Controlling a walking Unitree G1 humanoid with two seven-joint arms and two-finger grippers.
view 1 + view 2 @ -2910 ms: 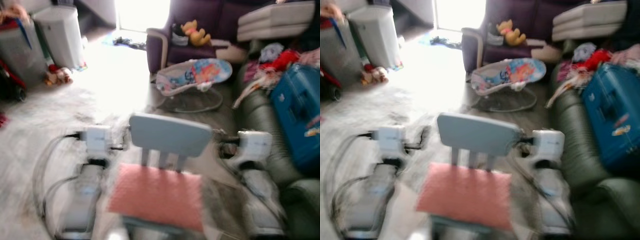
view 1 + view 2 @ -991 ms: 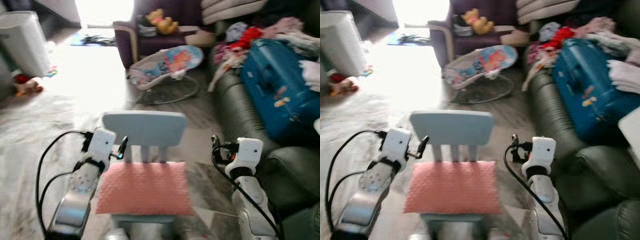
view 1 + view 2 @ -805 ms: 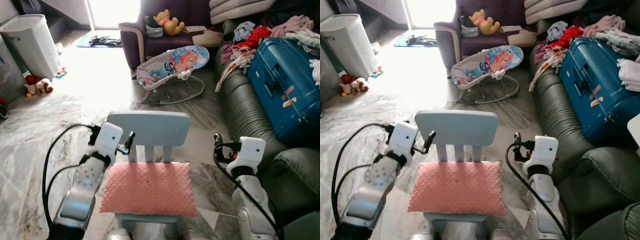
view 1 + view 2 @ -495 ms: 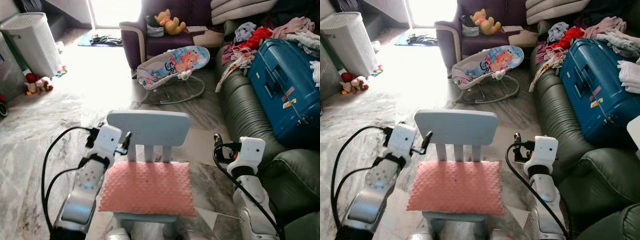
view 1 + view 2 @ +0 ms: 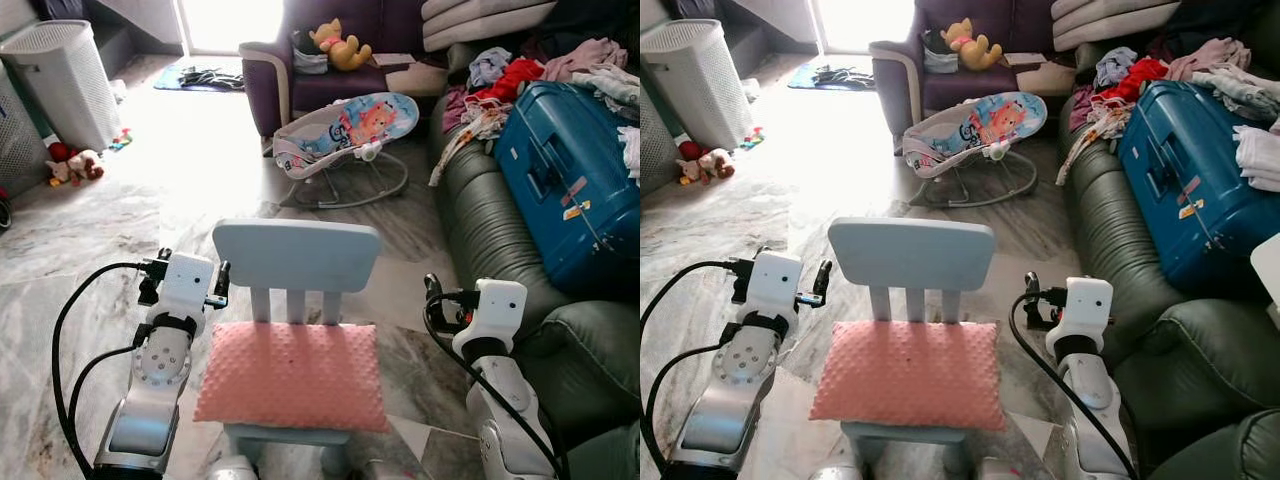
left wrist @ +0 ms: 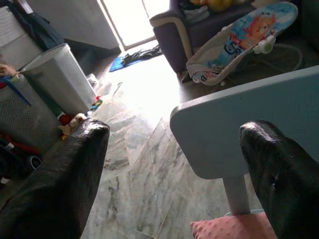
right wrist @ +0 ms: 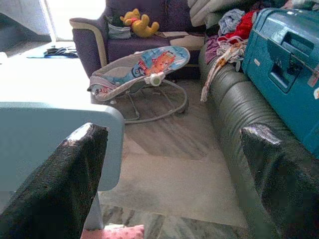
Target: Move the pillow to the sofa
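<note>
- The pillow point(image 5: 290, 373), pink and dimpled, lies flat on the seat of the small pale-blue chair point(image 5: 297, 257), its far edge against the foot of the chair's back slats; nothing grips it.
- Left gripper point(image 6: 174, 169): the jaws stand wide, one finger to the outer side of the chair's backrest corner, the other across in front of the backrest, with the pillow's corner just beyond. They hold nothing.
- Right gripper point(image 7: 169, 174): the jaws are likewise wide and empty, spanning the gap between the chair's other backrest edge and the dark green sofa point(image 5: 490, 235).
- From the head views, the left wrist sits just beside the chair's left side, level with the backrest; the right wrist sits off the chair's right side, between chair and sofa.
- Change: against the pictures of half a second ago, the left wrist has drawn outward, away from the chair, and turned to point more straight ahead. The right arm and the pillow sit as they did.
- Likely meaning: the arms are squaring up either side of the chair before going down to the pillow, though I cannot be sure of that from one small shift. The grasp has not begun.
- The sofa lies to the right of the chair, much of it taken up by a blue suitcase point(image 5: 565, 170) and heaped clothes point(image 5: 500, 80); the nearest cushion, right of the chair, looks free.
- Beyond the chair: a baby bouncer point(image 5: 345, 125) and a purple armchair point(image 5: 320, 75).
</note>
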